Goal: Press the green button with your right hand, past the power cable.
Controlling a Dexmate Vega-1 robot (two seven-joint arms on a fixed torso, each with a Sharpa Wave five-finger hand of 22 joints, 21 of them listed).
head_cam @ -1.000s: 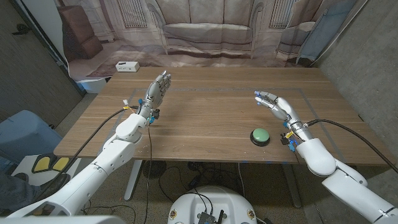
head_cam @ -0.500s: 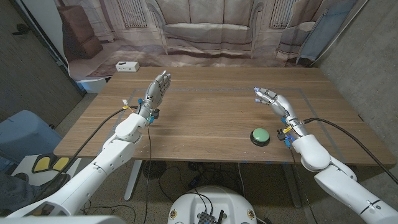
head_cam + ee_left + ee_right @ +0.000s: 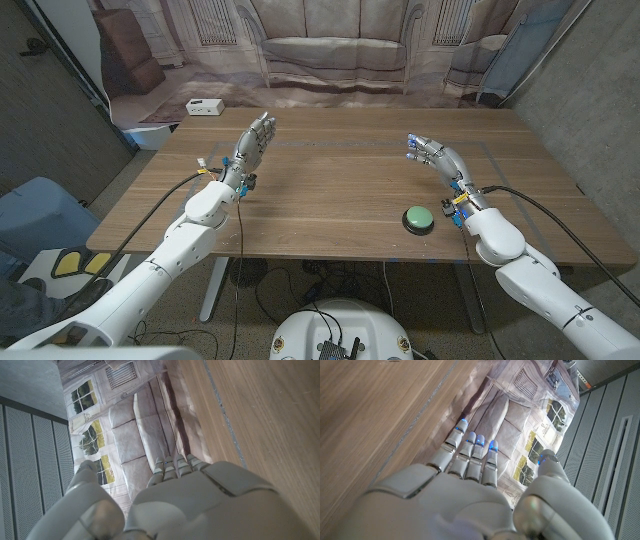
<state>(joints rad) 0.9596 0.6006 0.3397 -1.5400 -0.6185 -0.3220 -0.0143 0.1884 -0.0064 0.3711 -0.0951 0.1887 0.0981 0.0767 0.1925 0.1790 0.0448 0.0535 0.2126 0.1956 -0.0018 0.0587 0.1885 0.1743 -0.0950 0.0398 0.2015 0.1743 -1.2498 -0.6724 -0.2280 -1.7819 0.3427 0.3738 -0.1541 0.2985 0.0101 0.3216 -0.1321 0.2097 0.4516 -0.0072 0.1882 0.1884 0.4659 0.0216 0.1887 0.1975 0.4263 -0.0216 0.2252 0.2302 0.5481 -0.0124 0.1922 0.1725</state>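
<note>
The left robot hand (image 3: pixel 255 140) stands raised over the left half of the wooden desk (image 3: pixel 330 190), fingers apart and grasping nothing, taking no part in the job. Behind it, near the desk's far left corner, a small white box (image 3: pixel 204 107) sits in front of a printed backdrop (image 3: pixel 330 50) showing a sofa and windows. Further right, the green button (image 3: pixel 418 217) rests close to the desk's near edge, unpressed as far as the head view shows. The right robot hand (image 3: pixel 436 157) hangs beyond and slightly right of it, released, fingers spread with blue-lit tips and pointing away from the button, so the press itself looks wholly undone. A black cable (image 3: pixel 545 205) runs along the right forearm from the wrist; whether this is the power cable named in the task cannot be told. No cable lies on the desk between hand and button, and the path back to it looks open.
</note>
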